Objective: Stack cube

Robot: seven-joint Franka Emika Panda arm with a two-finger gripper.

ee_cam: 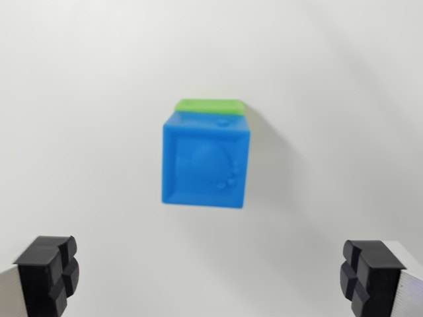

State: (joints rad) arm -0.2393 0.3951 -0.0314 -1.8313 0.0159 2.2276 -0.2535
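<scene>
We look straight down on the blue cube (205, 162), which sits on top of the green cube (210, 105) on the white desk (79, 119), so the stack appears made. Our hand (211, 277) holds nothing, fingers (49, 271) spread wide, well clear of the stack to avoid toppling it.

Stack: blue plastic cube (205, 162) sits on green plastic cube (209, 105), mid tabletop (79, 99).
Claw (210, 277): fingers (49, 271) flank the view's lower corners, apart from the stack.
</scene>
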